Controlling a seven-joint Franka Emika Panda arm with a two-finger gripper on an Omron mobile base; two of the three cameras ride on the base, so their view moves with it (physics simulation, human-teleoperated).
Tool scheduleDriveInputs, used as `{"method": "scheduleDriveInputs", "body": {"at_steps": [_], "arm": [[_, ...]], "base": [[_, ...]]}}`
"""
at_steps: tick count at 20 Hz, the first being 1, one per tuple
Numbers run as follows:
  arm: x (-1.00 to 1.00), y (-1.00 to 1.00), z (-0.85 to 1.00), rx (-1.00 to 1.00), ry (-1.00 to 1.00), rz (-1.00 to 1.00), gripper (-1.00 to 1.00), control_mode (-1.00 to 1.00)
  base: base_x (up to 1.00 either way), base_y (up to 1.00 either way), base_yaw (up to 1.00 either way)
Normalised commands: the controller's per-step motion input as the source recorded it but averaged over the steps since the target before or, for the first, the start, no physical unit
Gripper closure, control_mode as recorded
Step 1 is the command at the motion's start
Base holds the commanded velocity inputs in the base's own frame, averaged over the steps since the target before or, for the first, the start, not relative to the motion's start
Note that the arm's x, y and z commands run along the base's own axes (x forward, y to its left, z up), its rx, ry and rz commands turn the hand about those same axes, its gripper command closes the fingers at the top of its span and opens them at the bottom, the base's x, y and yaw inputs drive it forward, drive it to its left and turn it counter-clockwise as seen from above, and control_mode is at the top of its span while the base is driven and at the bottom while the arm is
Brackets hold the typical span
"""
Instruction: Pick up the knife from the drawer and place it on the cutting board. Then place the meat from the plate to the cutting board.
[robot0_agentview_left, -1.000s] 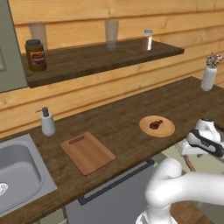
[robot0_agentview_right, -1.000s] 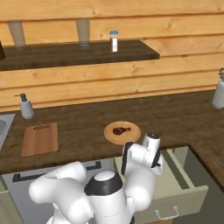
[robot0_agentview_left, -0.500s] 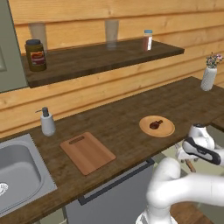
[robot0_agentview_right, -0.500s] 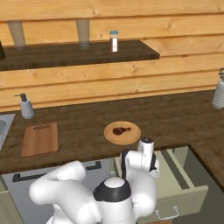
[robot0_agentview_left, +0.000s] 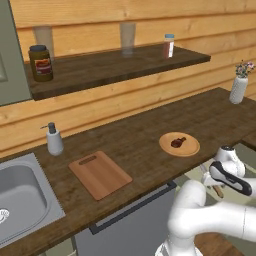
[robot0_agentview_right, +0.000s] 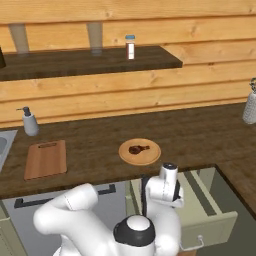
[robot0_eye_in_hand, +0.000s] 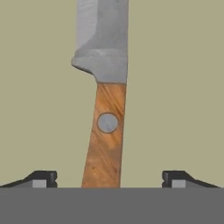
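Note:
The knife (robot0_eye_in_hand: 105, 140) lies flat on the pale floor of the open drawer (robot0_agentview_right: 207, 224), silver blade pointing away and brown wooden handle toward me. My gripper (robot0_eye_in_hand: 107, 177) hangs low in the drawer, straddling the handle's end. It is open, with a gap between the handle and each of the fingertips (robot0_eye_in_hand: 41, 177). In the left base view the knife (robot0_agentview_left: 218, 190) peeks out under the hand. The cutting board (robot0_agentview_left: 100, 174) lies bare on the counter, left of the round plate (robot0_agentview_left: 192, 147), which carries the meat (robot0_agentview_left: 178, 142).
A sink (robot0_agentview_left: 20, 195) and a soap dispenser (robot0_agentview_left: 54, 140) stand left of the board. A vase (robot0_agentview_left: 238, 85) is at the counter's far right. The shelf above holds a jar (robot0_agentview_left: 41, 62) and a bottle (robot0_agentview_left: 168, 46). A grey appliance front (robot0_agentview_left: 130, 220) sits beside the drawer.
The hand has sunk lower into the drawer, down onto the knife. Board, plate and meat have not moved.

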Motion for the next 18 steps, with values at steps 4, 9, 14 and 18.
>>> {"method": "scheduleDriveInputs", "body": {"at_steps": [4, 9, 14, 18], "arm": [[0.0, 0.02, -0.69, 0.0, 0.0, 0.0, 1.0, -1.0], [-0.58, 0.08, -0.76, 0.0, 0.0, 0.0, 1.0, -1.0], [-1.0, 0.01, -0.54, 0.03, 0.0, 0.0, 1.0, -1.0], [-0.49, 0.0, -0.23, 0.04, 0.0, 0.0, 1.0, -1.0]], "base": [[0.0, 0.0, 0.0], [0.0, 0.0, 0.0], [0.0, 0.0, 0.0], [0.0, 0.0, 0.0]]}}
